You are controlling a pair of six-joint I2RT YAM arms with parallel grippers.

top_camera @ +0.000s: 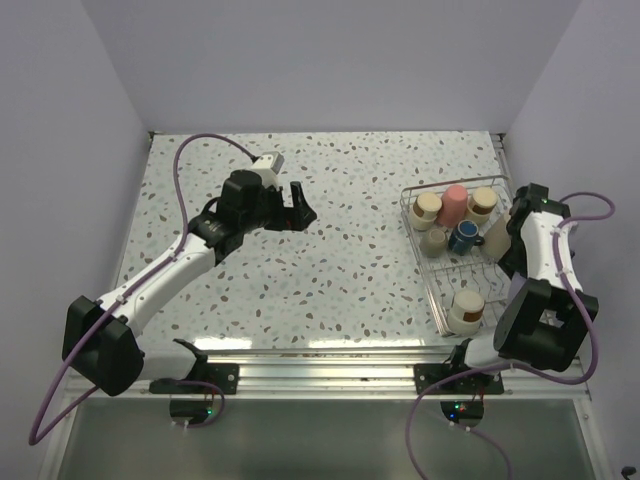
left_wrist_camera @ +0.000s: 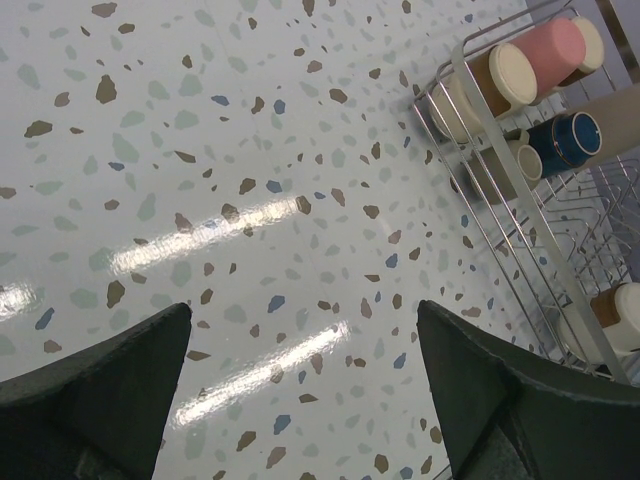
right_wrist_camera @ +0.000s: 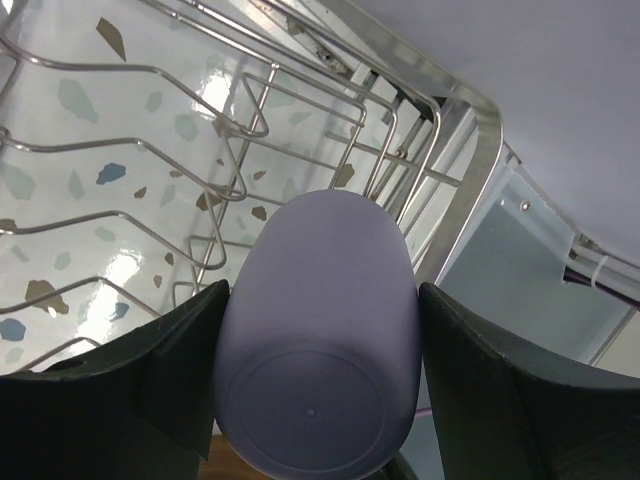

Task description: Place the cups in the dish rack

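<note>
At the near end of the dish rack point(top_camera: 424, 268) a tan cup point(top_camera: 467, 310) rests on the wires. Farther in, the right gripper point(right_wrist_camera: 320, 385) is clamped on a lavender cup point(right_wrist_camera: 320, 290), one finger pressed to each side. The cup's base faces the wrist camera and its other end points toward the rack's corner. Whether it touches the wires is hard to tell. Beyond it, at the far end, a blue mug point(top_camera: 463, 237), a pink cup point(top_camera: 455, 204) and more tan cups point(top_camera: 428, 209) sit close together. Well to the left, the left gripper point(left_wrist_camera: 300, 400) hangs over the speckled table point(top_camera: 330, 280), its fingers spread wide and holding nothing.
</note>
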